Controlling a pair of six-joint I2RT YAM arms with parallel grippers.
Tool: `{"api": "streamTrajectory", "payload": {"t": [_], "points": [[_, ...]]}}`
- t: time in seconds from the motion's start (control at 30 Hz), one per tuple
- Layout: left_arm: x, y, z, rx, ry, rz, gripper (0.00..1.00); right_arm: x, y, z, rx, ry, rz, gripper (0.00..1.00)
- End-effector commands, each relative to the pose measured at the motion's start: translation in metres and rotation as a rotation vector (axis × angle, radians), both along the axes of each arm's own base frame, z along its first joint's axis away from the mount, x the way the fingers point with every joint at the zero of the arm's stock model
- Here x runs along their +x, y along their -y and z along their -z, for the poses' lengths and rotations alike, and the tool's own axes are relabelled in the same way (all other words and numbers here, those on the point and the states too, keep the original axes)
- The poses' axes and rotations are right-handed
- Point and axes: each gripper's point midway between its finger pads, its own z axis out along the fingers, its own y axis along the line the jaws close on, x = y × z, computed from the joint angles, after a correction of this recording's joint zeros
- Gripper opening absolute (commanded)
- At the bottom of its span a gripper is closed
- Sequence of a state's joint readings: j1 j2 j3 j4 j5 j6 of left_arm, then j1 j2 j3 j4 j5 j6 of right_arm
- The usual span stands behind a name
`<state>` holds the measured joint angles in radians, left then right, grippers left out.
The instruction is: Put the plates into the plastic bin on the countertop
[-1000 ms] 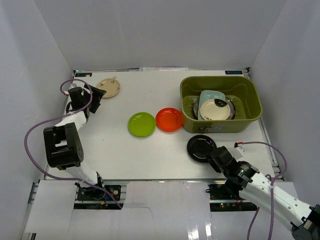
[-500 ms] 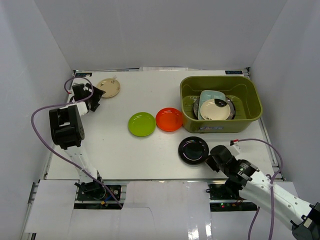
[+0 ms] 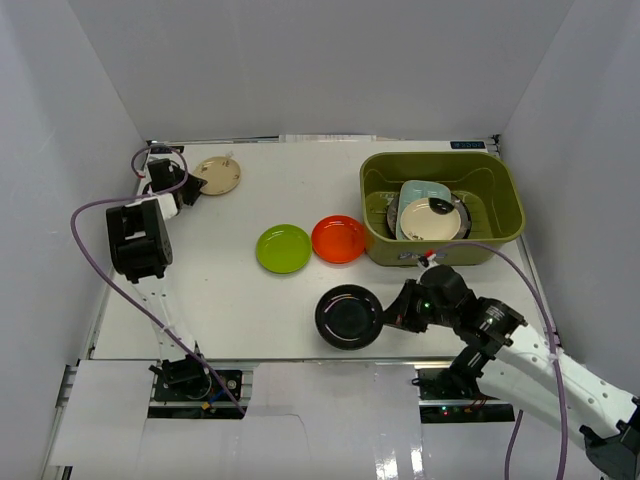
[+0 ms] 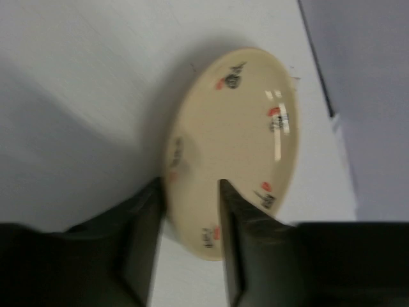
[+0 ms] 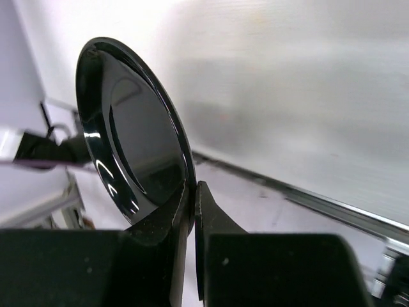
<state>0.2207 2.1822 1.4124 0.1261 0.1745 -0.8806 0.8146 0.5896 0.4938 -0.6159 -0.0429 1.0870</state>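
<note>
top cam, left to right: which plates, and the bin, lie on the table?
Beige plate → lime green plate → orange-red plate → plastic bin. Black plate, held by the right gripper, left out: lifted off the table.

The glossy black round plate [image 3: 349, 316] has been lifted and carried left, pinched by its rim in the right gripper [image 5: 192, 192]. The left gripper [image 4: 190, 192] has been brought up to the beige-gold round plate [image 4: 236, 134], and the plate's rim now lies between its fingers.

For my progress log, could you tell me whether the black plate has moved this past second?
Yes. The black plate, held by the right gripper, has shifted left, away from the plastic bin.
</note>
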Motion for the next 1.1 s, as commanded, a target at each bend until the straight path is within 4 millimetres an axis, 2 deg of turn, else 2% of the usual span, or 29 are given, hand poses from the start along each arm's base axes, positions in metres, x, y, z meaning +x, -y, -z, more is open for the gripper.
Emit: {"api": "streamTrajectory", "payload": {"t": [0.0, 0.03, 0.07, 0.1, 0.13, 0.17, 0.23, 0.27, 0.3, 0.33, 0.37, 0.43, 0.47, 0.5, 0.53, 0.57, 0.6, 0.63, 0.67, 0.7, 0.73, 0.77, 0.8, 0.83, 0.87, 0.9, 0.97, 1.0, 1.07], "points": [[-0.004, -0.003, 0.017, 0.004, -0.060, 0.000, 0.44, -0.002, -0.049, -0.083, 0.189, 0.216, -0.292, 0.08], [-0.005, -0.004, 0.018, 0.007, -0.063, -0.002, 0.37, 0.007, -0.058, -0.111, 0.206, 0.277, -0.312, 0.08], [-0.006, -0.005, 0.019, 0.018, -0.069, -0.001, 0.30, 0.016, -0.062, -0.126, 0.198, 0.331, -0.311, 0.08], [-0.006, -0.006, 0.020, 0.025, -0.071, 0.002, 0.15, 0.027, -0.061, -0.139, 0.171, 0.399, -0.298, 0.08], [-0.005, -0.006, 0.018, 0.034, -0.068, 0.004, 0.07, 0.039, -0.061, -0.149, 0.141, 0.436, -0.273, 0.08], [-0.006, -0.007, 0.018, 0.042, -0.073, 0.009, 0.00, 0.059, -0.057, -0.180, 0.124, 0.539, -0.197, 0.08], [-0.009, -0.005, 0.012, 0.042, -0.067, 0.021, 0.00, 0.083, -0.045, -0.202, 0.039, 0.655, -0.121, 0.08], [-0.009, -0.003, 0.008, 0.042, -0.057, 0.027, 0.00, 0.094, -0.037, -0.227, 0.024, 0.721, -0.071, 0.08], [-0.011, -0.001, 0.003, 0.034, -0.045, 0.031, 0.00, 0.114, -0.019, -0.237, -0.046, 0.766, 0.033, 0.08], [-0.016, 0.005, -0.012, 0.020, -0.007, 0.049, 0.00, 0.125, -0.008, -0.240, -0.121, 0.802, 0.056, 0.08], [-0.019, 0.009, -0.020, 0.008, 0.013, 0.056, 0.00, 0.145, 0.017, -0.253, -0.193, 0.835, 0.164, 0.08], [-0.025, 0.019, -0.040, -0.051, 0.059, 0.061, 0.00, 0.171, 0.042, -0.246, -0.301, 0.818, 0.228, 0.08], [-0.033, 0.028, -0.062, -0.069, 0.107, 0.085, 0.00, 0.181, 0.051, -0.240, -0.328, 0.810, 0.210, 0.08], [-0.036, 0.040, -0.074, -0.077, 0.133, 0.105, 0.00, 0.204, 0.084, -0.223, -0.393, 0.749, 0.291, 0.08], [-0.040, 0.049, -0.086, -0.074, 0.157, 0.123, 0.00, 0.212, 0.095, -0.213, -0.408, 0.718, 0.301, 0.08], [-0.048, 0.058, -0.110, -0.063, 0.201, 0.138, 0.00, 0.219, 0.107, -0.203, -0.434, 0.695, 0.299, 0.08], [-0.053, 0.076, -0.122, -0.059, 0.224, 0.173, 0.00, 0.227, 0.124, -0.194, -0.458, 0.665, 0.327, 0.08], [-0.058, 0.088, -0.135, -0.052, 0.248, 0.198, 0.00, 0.234, 0.131, -0.172, -0.485, 0.608, 0.324, 0.08], [-0.063, 0.099, -0.146, -0.047, 0.270, 0.220, 0.00, 0.238, 0.137, -0.161, -0.498, 0.579, 0.327, 0.08], [-0.075, 0.126, -0.170, -0.043, 0.317, 0.276, 0.00, 0.246, 0.145, -0.146, -0.505, 0.539, 0.323, 0.08], [-0.082, 0.139, -0.181, -0.031, 0.342, 0.305, 0.00, 0.247, 0.149, -0.129, -0.511, 0.501, 0.324, 0.08], [-0.090, 0.160, -0.192, -0.024, 0.363, 0.346, 0.00, 0.249, 0.153, -0.118, -0.511, 0.477, 0.326, 0.08], [-0.106, 0.187, -0.215, -0.012, 0.413, 0.396, 0.00, 0.255, 0.157, -0.108, -0.498, 0.459, 0.333, 0.08], [-0.115, 0.201, -0.222, -0.004, 0.423, 0.422, 0.00, 0.254, 0.158, -0.091, -0.491, 0.423, 0.335, 0.08], [-0.123, 0.215, -0.232, 0.007, 0.446, 0.448, 0.00, 0.256, 0.157, -0.084, -0.476, 0.409, 0.337, 0.08], [-0.137, 0.245, -0.239, 0.025, 0.462, 0.513, 0.00, 0.259, 0.155, -0.074, -0.451, 0.387, 0.329, 0.08], [-0.151, 0.270, -0.256, 0.050, 0.486, 0.551, 0.00, 0.262, 0.157, -0.063, -0.444, 0.355, 0.358, 0.08], [-0.161, 0.295, -0.266, 0.054, 0.507, 0.600, 0.00, 0.263, 0.157, -0.053, -0.444, 0.329, 0.363, 0.09], [-0.171, 0.319, -0.265, 0.066, 0.487, 0.644, 0.00, 0.264, 0.161, -0.044, -0.450, 0.300, 0.378, 0.18]]}}
